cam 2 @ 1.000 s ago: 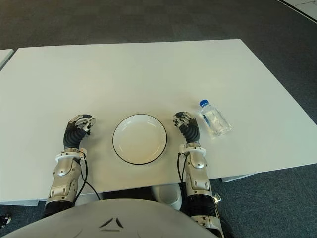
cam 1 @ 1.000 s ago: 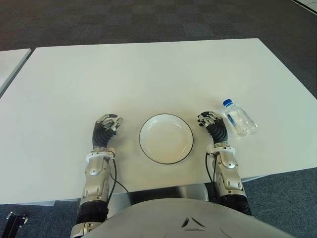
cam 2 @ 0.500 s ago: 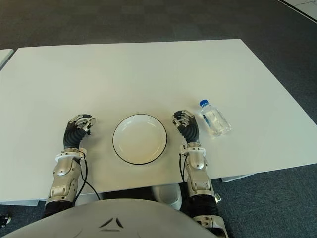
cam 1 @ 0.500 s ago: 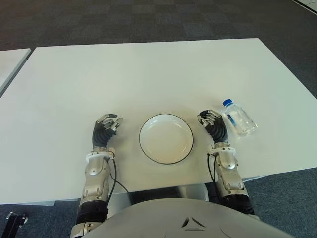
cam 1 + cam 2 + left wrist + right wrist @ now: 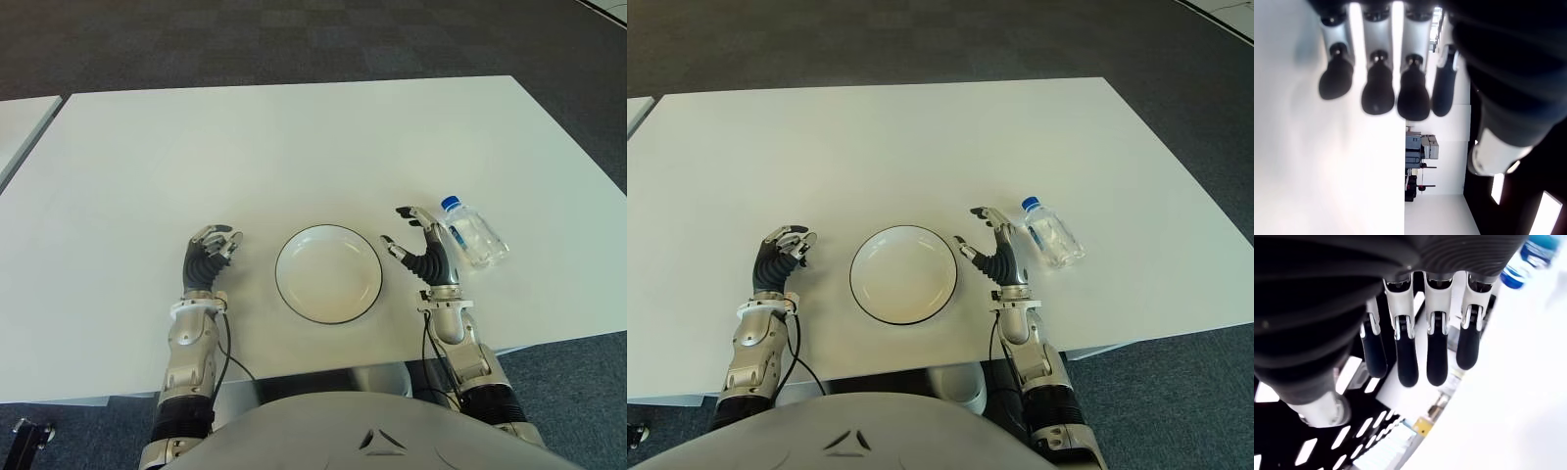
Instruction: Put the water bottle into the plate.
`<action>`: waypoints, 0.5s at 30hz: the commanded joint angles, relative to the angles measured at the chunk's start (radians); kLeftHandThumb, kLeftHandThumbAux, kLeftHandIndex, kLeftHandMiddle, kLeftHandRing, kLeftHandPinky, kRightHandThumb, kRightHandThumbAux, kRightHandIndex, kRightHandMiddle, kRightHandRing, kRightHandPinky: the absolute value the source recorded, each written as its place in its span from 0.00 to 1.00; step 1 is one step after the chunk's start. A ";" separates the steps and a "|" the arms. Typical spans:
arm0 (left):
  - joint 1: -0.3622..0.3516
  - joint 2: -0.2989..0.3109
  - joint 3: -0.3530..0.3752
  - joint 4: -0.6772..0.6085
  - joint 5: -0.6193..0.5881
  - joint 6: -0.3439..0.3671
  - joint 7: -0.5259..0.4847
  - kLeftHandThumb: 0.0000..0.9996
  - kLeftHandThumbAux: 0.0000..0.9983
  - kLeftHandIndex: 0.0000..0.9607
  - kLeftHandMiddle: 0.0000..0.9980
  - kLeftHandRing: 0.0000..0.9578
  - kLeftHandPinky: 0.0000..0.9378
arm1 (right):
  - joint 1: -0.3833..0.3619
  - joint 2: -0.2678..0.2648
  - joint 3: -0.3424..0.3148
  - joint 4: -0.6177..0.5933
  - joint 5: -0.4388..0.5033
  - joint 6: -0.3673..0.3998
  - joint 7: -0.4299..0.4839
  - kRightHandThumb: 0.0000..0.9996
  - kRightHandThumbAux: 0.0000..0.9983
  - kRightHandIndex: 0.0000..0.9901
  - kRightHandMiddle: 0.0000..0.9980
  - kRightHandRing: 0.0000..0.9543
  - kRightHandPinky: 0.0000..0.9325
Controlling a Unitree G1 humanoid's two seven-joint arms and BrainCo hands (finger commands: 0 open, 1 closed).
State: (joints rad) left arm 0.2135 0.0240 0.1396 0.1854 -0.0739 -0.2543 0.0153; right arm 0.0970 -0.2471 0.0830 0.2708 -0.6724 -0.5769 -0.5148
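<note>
A clear water bottle [image 5: 473, 236] with a blue cap lies on its side on the white table [image 5: 294, 147], to the right of the plate. The white plate [image 5: 328, 273] with a dark rim sits near the table's front edge and holds nothing. My right hand [image 5: 419, 243] stands between plate and bottle, fingers spread open, holding nothing, just left of the bottle. In the right wrist view its fingers [image 5: 1436, 357] hang straight and the bottle's blue cap [image 5: 1528, 259] shows beyond them. My left hand [image 5: 209, 253] shows left of the plate with fingers curled on nothing.
A second white table's edge [image 5: 24, 122] shows at the far left. Dark carpet [image 5: 294, 39] surrounds the table. The table's right edge runs well to the right of the bottle.
My right hand has uncurled from a loose fist into a spread, open pose and shifted slightly towards the bottle. The left hand, plate and bottle have not moved.
</note>
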 commanded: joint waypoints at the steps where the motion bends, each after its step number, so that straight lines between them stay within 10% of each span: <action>1: 0.005 -0.005 -0.003 0.009 0.000 0.014 -0.002 0.70 0.72 0.45 0.77 0.80 0.80 | -0.050 -0.036 0.020 0.076 -0.103 -0.034 -0.170 0.43 0.48 0.15 0.19 0.22 0.26; 8: 0.007 -0.005 -0.005 0.004 0.006 0.017 0.003 0.70 0.72 0.45 0.77 0.80 0.80 | -0.078 -0.068 0.041 0.119 -0.222 0.014 -0.415 0.51 0.38 0.07 0.05 0.05 0.07; 15: 0.007 -0.006 -0.004 0.002 0.003 0.025 0.003 0.70 0.72 0.45 0.77 0.80 0.80 | -0.043 -0.075 0.031 0.077 -0.219 0.088 -0.465 0.56 0.32 0.01 0.00 0.00 0.00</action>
State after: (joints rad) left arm 0.2149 0.0235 0.1390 0.1819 -0.0740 -0.2523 0.0153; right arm 0.0303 -0.3238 0.1168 0.3663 -0.8903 -0.5352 -0.9672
